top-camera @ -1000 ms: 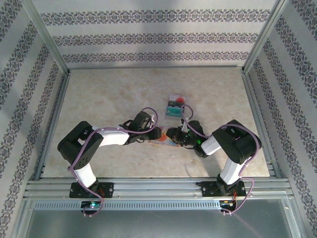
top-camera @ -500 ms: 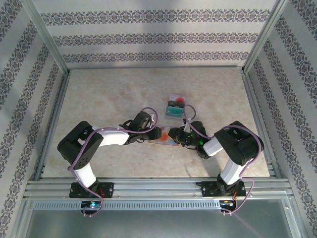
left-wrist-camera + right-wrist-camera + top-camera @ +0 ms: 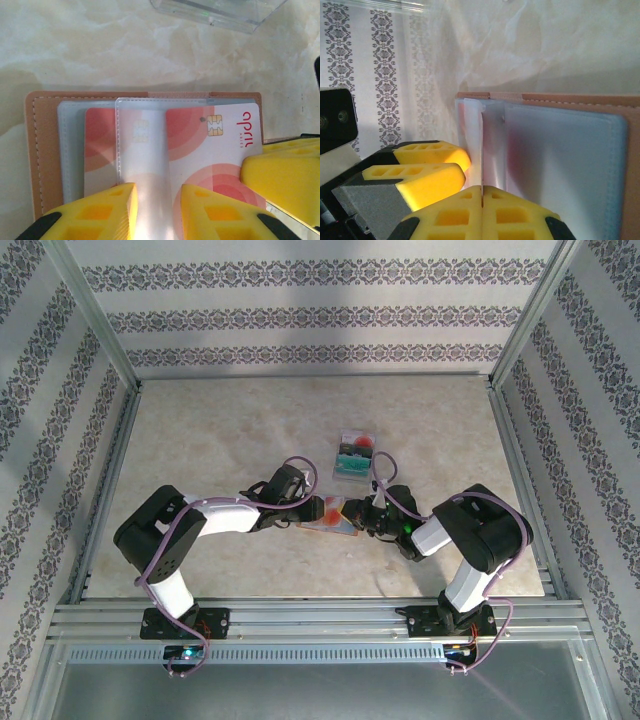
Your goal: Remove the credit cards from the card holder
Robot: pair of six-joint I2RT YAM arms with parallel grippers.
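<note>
Right tool [image 3: 482,212], at the bottom of its wrist view, has its yellow pads pressed together on the thin edge of a red and white card [image 3: 200,155]. That card sits partway out of the card holder [image 3: 37,150], a brown leather wallet lying open on the marbled desk [image 3: 100,45], at lower centre of the overhead view. Left tool [image 3: 157,212], at the bottom of its own view, has its pads apart. They seem to press down on the holder on either side of a clear sleeve [image 3: 142,145]. A clear tray [image 3: 352,452] with teal and red cards lies nearby, further up the overhead view. To do this step well, the pull should probably run flat and straight along the pocket while the left tool pins the holder in place. A skewed pull could jam the card or let it slip from the narrow grip.
</note>
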